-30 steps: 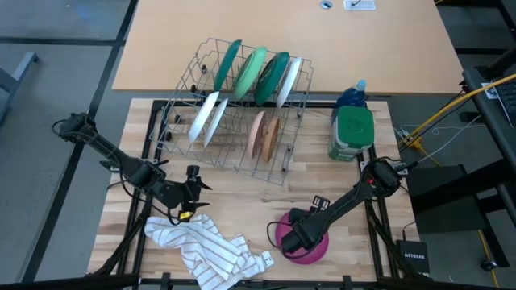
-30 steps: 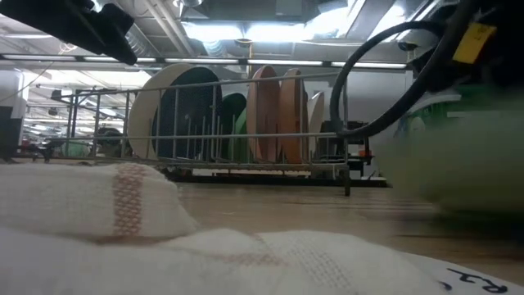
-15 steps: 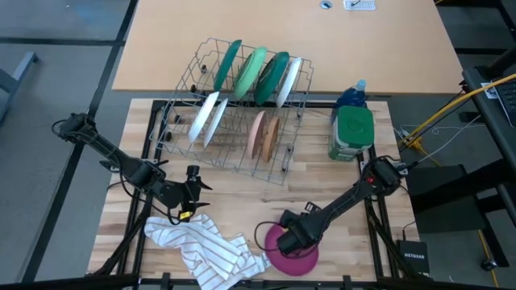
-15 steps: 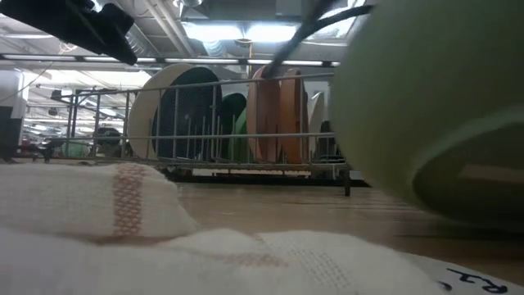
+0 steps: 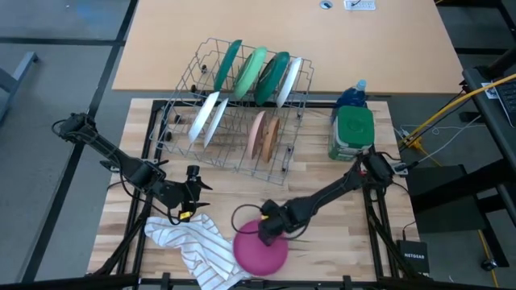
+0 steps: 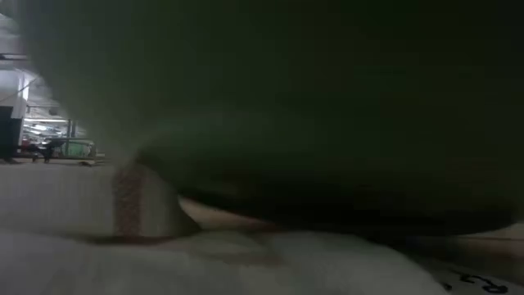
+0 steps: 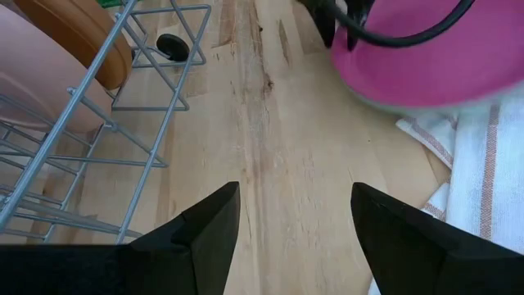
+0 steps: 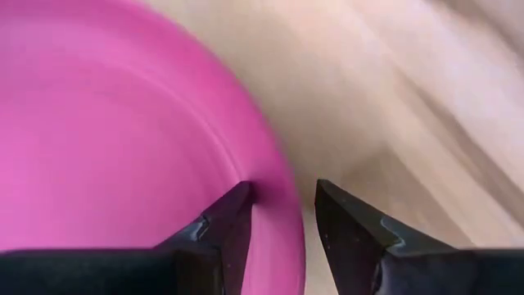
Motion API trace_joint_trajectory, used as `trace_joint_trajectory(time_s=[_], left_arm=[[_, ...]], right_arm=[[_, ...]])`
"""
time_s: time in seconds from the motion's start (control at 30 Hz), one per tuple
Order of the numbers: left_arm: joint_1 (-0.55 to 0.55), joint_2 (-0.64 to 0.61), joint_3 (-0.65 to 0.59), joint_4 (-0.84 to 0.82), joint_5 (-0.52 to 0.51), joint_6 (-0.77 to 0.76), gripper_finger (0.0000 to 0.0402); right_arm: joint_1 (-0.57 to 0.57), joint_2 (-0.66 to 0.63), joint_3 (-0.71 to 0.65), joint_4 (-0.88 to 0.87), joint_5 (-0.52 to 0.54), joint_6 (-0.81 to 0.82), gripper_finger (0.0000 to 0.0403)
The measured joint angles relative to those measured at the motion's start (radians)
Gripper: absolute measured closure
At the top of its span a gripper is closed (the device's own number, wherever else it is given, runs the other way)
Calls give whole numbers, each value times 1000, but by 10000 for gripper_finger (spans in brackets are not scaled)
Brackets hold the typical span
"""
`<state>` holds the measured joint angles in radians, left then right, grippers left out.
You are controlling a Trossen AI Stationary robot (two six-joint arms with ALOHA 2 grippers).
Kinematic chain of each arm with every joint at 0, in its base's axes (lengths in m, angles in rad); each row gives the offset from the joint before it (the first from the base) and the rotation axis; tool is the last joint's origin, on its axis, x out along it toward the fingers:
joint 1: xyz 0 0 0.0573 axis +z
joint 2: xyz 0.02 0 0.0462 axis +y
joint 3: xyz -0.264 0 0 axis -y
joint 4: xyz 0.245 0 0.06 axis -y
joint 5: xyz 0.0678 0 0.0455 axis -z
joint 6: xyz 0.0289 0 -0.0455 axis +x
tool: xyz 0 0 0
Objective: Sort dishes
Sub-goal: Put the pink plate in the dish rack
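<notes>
A pink dish (image 5: 260,252) is at the table's near edge, over the right end of the white striped cloth (image 5: 197,246). My right gripper (image 5: 266,229) holds its rim. The dish also shows in the right wrist view (image 8: 123,147) and the left wrist view (image 7: 426,57). My left gripper (image 5: 193,189) stands open above bare wood, left of the dish and just beyond the cloth, with nothing between its fingers (image 7: 295,221). Other dishes stand on edge in the wire rack (image 5: 234,105): green and white ones at the back, two white ones and tan ones in front. My right gripper pinches the pink dish's rim (image 8: 282,225) between its two fingers, one finger (image 8: 225,221) over the dish's inner face and the other (image 8: 352,221) outside it. The fingers slant steeply down from the table's right. The dish hangs tilted below them, over the cloth's end.
A green-lidded container (image 5: 352,133) and a blue bottle (image 5: 352,95) stand at the far right of the wooden board. The rack fills the board's far middle. In the low view a dark shape close to the lens hides almost everything but a strip of cloth (image 6: 82,205).
My right gripper has carried the pink dish toward the table's left edge, from bare wood at the near right to over the cloth's right end. The wrist has tipped and rolled, and the dish now shows its round face from above.
</notes>
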<state>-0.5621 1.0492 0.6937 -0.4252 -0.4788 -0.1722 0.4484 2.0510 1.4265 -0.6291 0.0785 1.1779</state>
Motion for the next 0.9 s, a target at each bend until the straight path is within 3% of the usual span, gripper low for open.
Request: trace_joint_trajectory(time_s=[0.37,0.63,0.9], left_arm=[[0,0,0,37,22,1,179],[0,70,0,303,231,105,179],[-1,317,2,532,421,268,179]], right_arm=[[-102,0,0,183,15,-28,262],[-137,-4,41,176,-31,-197,262],[-134,-6,179,-19,-45,-293,262]])
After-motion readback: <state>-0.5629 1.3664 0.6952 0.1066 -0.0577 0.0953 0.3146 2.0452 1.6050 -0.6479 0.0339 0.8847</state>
